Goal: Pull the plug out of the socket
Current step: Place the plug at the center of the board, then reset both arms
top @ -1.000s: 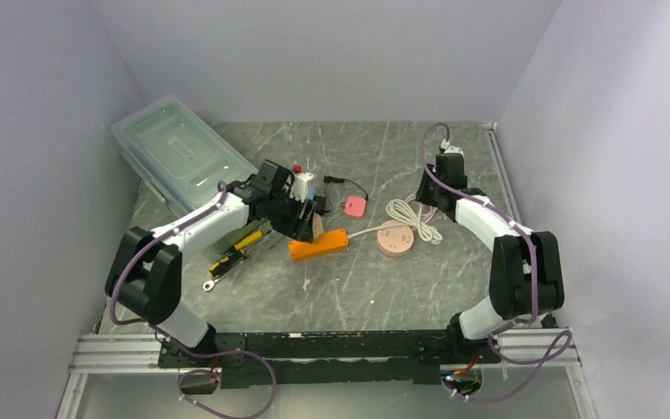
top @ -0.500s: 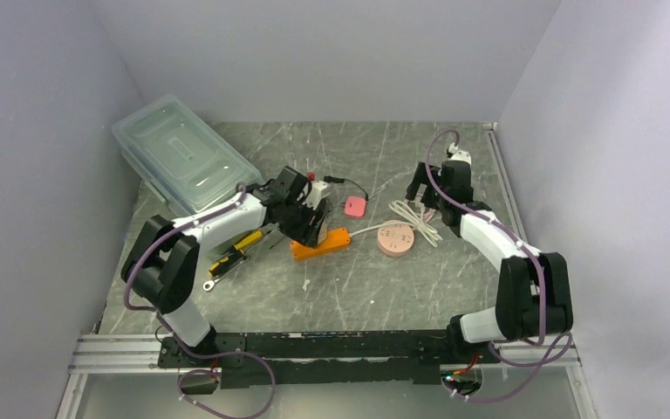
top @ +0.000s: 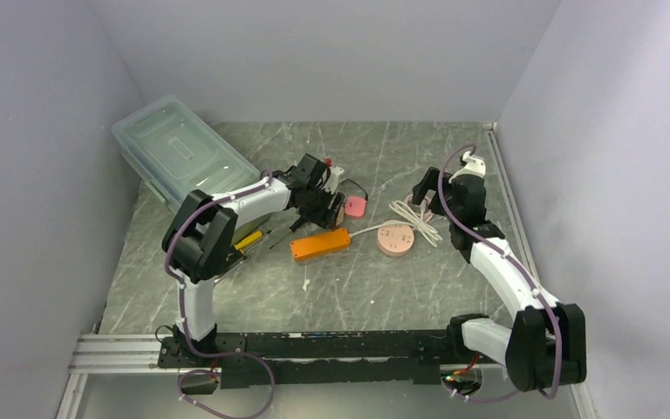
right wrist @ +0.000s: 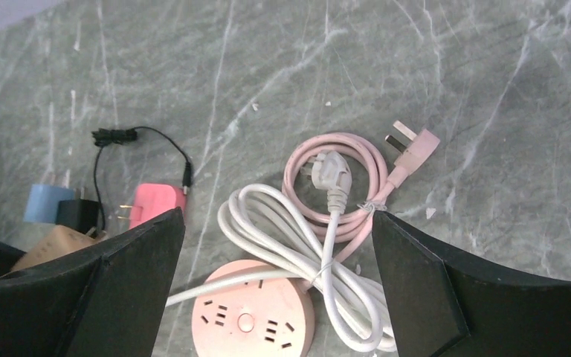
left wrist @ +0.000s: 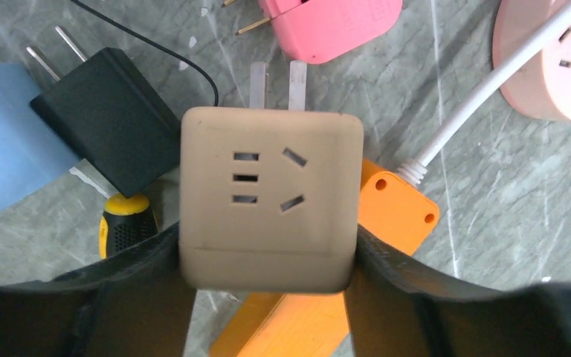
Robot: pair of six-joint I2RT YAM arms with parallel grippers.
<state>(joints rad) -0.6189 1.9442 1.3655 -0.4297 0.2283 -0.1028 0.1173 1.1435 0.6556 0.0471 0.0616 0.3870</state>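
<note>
The beige adapter plug (left wrist: 270, 197) is clamped by the left gripper (left wrist: 268, 249). The right gripper (right wrist: 276, 217) is spread wide. The plug could be dropped if released early.

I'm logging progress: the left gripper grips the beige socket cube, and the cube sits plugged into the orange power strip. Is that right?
Not quite. The left gripper does grip the beige socket cube, but its two prongs are bare, out of the orange power strip; the left wrist view shows this.
</note>
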